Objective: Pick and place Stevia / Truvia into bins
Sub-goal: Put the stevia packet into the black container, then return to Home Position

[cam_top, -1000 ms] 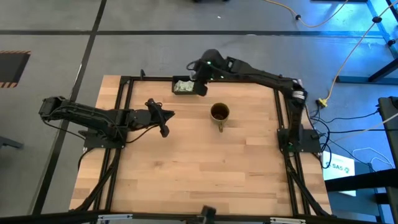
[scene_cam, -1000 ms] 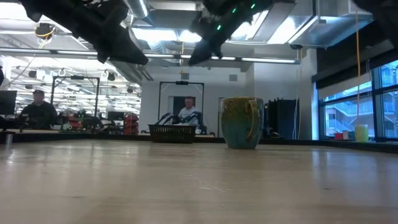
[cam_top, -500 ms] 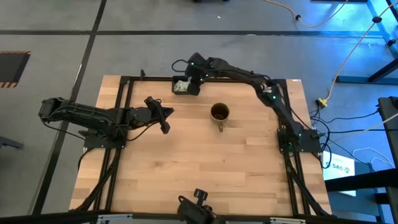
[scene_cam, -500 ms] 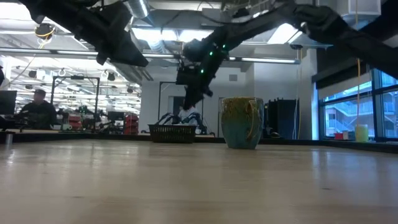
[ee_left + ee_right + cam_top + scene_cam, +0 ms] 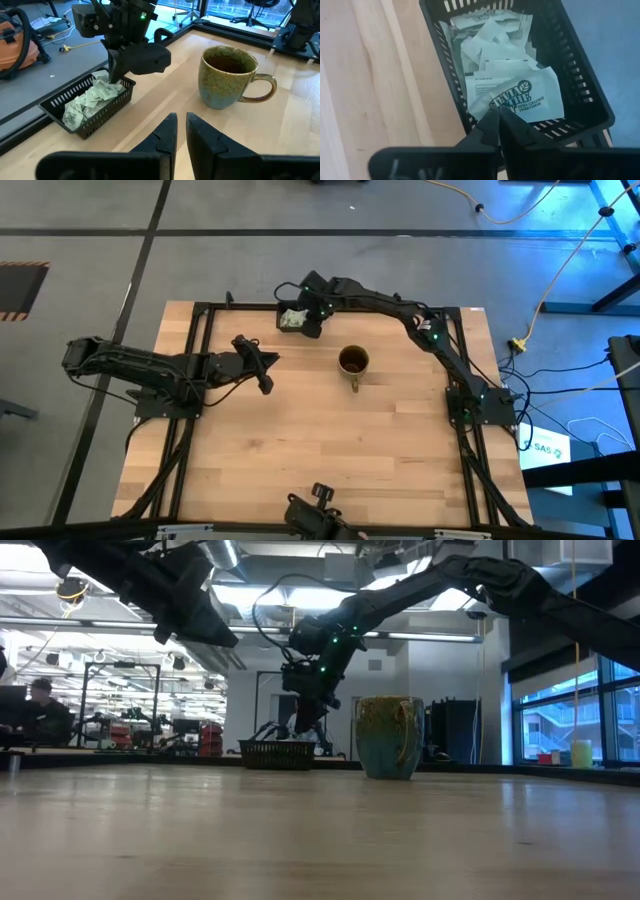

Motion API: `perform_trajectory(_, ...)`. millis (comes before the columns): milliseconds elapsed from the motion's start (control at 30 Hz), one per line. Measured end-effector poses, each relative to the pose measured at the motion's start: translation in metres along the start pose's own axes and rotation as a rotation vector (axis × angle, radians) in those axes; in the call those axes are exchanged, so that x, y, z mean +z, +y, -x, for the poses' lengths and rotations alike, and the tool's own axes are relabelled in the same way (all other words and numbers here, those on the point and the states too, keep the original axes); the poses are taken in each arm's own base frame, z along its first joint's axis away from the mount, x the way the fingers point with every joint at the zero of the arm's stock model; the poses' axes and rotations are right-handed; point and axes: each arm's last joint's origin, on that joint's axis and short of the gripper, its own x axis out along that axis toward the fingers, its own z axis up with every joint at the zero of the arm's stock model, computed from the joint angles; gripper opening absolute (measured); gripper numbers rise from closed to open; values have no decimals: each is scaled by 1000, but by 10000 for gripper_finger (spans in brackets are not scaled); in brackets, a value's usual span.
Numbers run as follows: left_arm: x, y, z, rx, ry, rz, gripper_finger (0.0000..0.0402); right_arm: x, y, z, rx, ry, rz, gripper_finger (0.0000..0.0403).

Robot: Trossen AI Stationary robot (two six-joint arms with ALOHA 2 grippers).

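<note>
The right tool (image 5: 311, 317) hangs over the black tray (image 5: 288, 308) at 12 o'clock on the worktop (image 5: 320, 440), the mug (image 5: 352, 362) near it at 4 o'clock. In the low view it stands above the tray. The left tool (image 5: 180, 122) is almost closed, empty. The right wrist view shows fingers (image 5: 489, 122) nearly together, touching a sachet (image 5: 520, 95) on the pile; whether they grip it, I cannot tell.

Lower sachets (image 5: 492, 55) buried under the top layer, uncountable — tray (image 5: 580, 75) near corner cut off at six o'clock, right gripper (image 5: 498, 125) fingertips masking the rim.
</note>
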Motion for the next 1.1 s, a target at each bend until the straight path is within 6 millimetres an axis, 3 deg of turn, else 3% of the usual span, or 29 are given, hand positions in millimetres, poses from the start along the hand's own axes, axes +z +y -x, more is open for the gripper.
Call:
perform_trajectory(467, 0, 0, 0, -1, 0, 16, 33, -1, 0, 0, 0, 5, -1, 52)
perform_trajectory(567, 0, 0, 0, -1, 0, 5, 33, 2, -1, 8, 1, 20, -6, 62)
perform_trajectory(733, 1, 1, 1, -5, -7, 17, 33, 18, -1, 65, 4, -23, -10, 66)
perform_trajectory(833, 9, 2, 8, -17, -40, 55, 33, 17, 5, 96, 28, -68, -13, 67)
perform_trajectory(1000, 23, 14, 30, -35, -129, 42, 33, 9, 17, 149, 28, -200, -30, 67)
perform_trajectory(1100, 26, 25, 47, -18, -152, 54, 33, -7, 26, 178, 24, -299, -39, 67)
